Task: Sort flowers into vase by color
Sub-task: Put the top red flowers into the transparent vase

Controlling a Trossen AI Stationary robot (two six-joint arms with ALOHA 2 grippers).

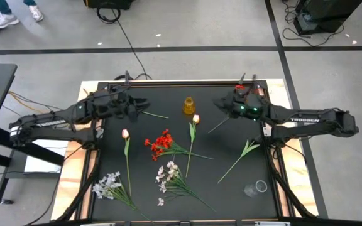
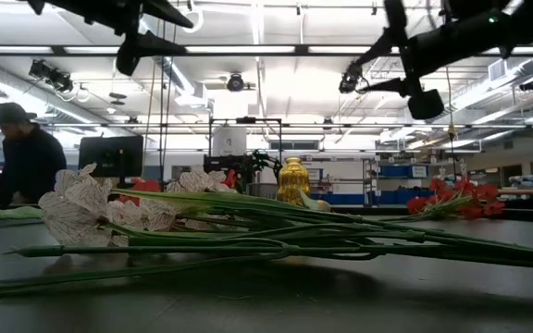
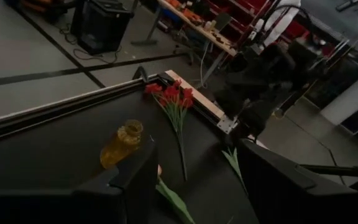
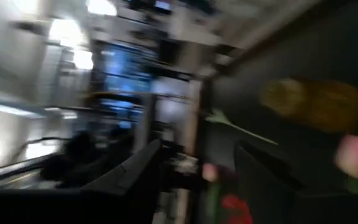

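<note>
White-blossom sprays [image 1: 109, 186] lie nearest the front edge of the black table [image 1: 231, 194], stems running toward the front-right; a second white spray [image 1: 168, 172] sits mid-front. Red bunch [image 1: 160, 144] lies at table centre, blossoms toward the left side. Two pink tulips: one [image 1: 125, 134] left of centre, one [image 1: 195, 118] just in front of the amber vase [image 1: 188, 105], both with stems pointing at the front edge. Amber vase stands near the back edge, midway between the arms. Clear cup [image 1: 256, 187] at the front-right corner.

Left gripper [image 1: 141, 107] hangs raised near the back-left, fingers spread apart, nothing between them; a loose green stem [image 1: 154, 114] lies just beside it, long axis toward the vase. Right gripper [image 1: 220, 103] also raised, back-right, probably apart and empty, though its wrist view is smeared. Another stem [image 1: 217, 126] lies just in front of it.

Left arm is nearer the left tulip, right arm nearer the leafy stem [image 1: 241, 157] toward the right edge.
</note>
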